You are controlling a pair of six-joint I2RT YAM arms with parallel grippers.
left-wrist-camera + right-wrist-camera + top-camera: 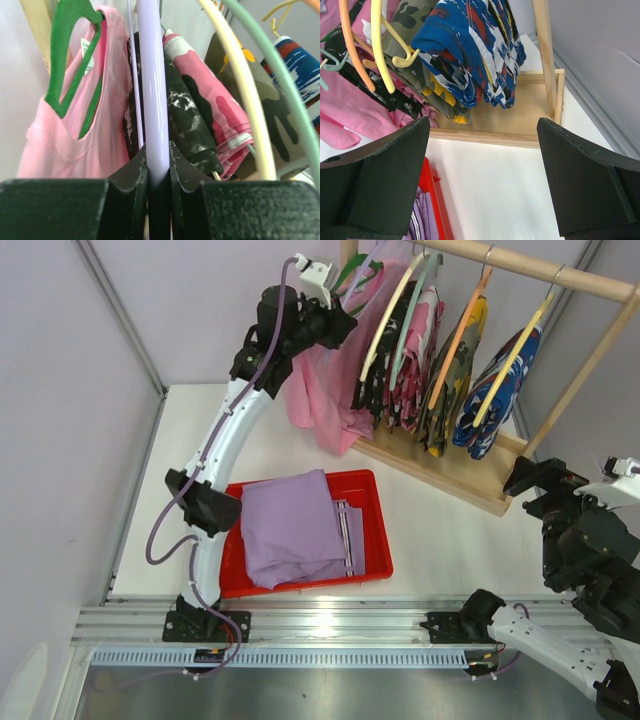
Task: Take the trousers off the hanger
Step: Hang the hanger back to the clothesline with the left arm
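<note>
**L gripper clamped on a hanger at the rack; one pr of trousers lies in the tray, one hangs.**

Near-left: lavender trousers lie folded in red tray on white table. Near-right: R gripper has jaws wide apart and holds nothing. Far: on wooden rack, black speckled trousers hang btwn pink shirt & pink camo garment. L gripper is pinched tight on pale lavender hanger bar just in front of them; can't tell if it's their hanger. Handling, my est.: light, limp, soft cloth, not fragile, should slide off a smooth bar. Best hold is prob. a low hanging fold, pulled toward near side. Room is tight: garments crowd both sides. Table smooth, pale walls close at left & far.
</note>
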